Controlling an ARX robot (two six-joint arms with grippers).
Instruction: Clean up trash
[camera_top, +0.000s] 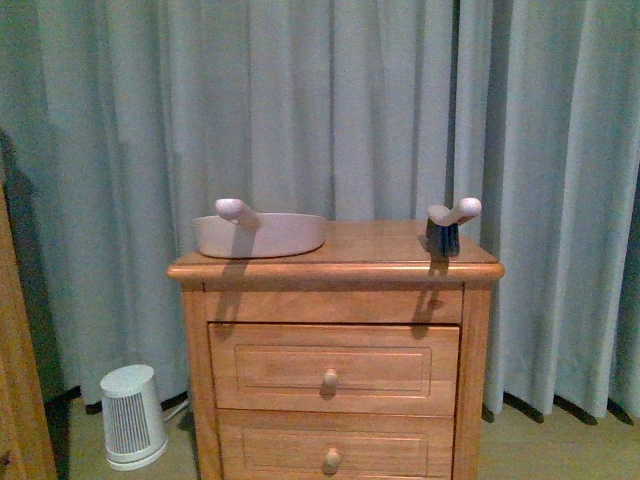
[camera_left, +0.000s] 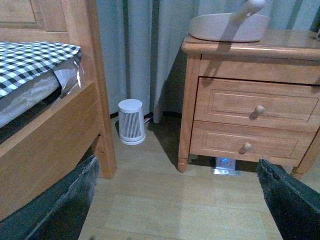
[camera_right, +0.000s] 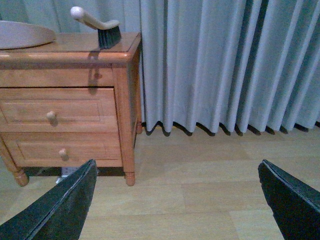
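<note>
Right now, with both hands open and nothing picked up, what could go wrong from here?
1. No trash wad shows in any view; a hand could grab the wrong thing, like the plastic wrap on the bed.
2. The brush stands near the right edge of the nightstand; a nudge may tip it off.
3. The small white appliance sits on the floor beside the bed, where the left hand could knock it.
</note>
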